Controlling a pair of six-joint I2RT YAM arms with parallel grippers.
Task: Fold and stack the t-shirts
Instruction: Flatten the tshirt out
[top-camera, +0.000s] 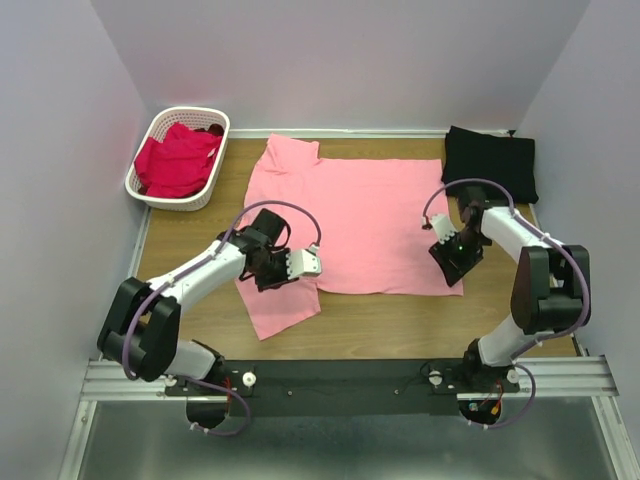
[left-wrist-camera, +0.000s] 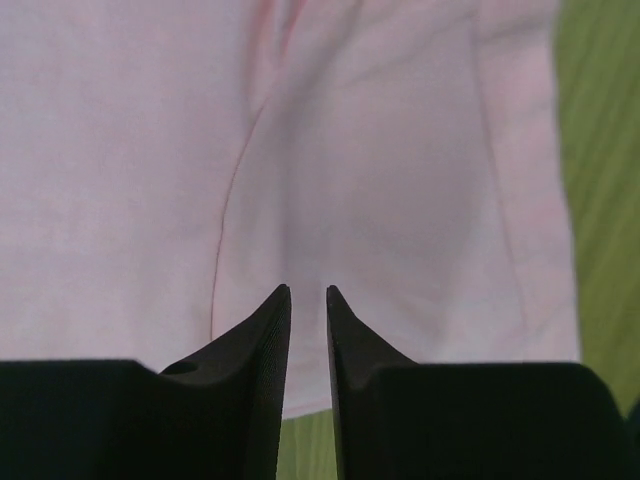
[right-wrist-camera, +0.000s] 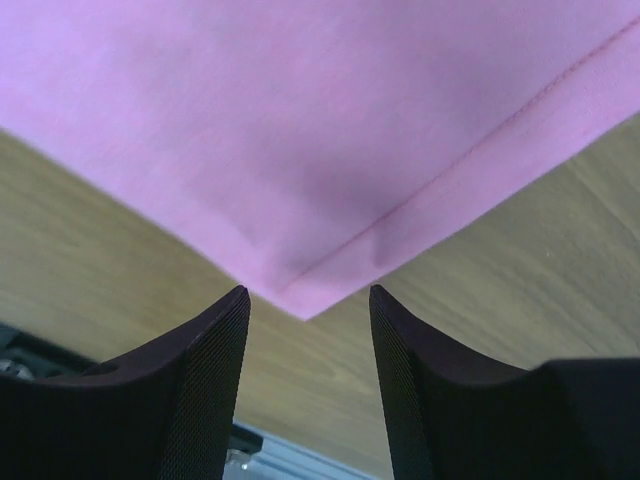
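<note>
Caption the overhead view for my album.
Left gripper and right gripper at opposite sides of a pink t-shirt spread on a table; black t-shirt and basket of red t-shirts behind.

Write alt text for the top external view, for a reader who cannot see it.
A light pink t-shirt lies spread flat on a wooden table, the left gripper over its near-left part and the right gripper at its near-right corner. A folded black t-shirt sits far right; a white basket of red t-shirts sits far left.
</note>
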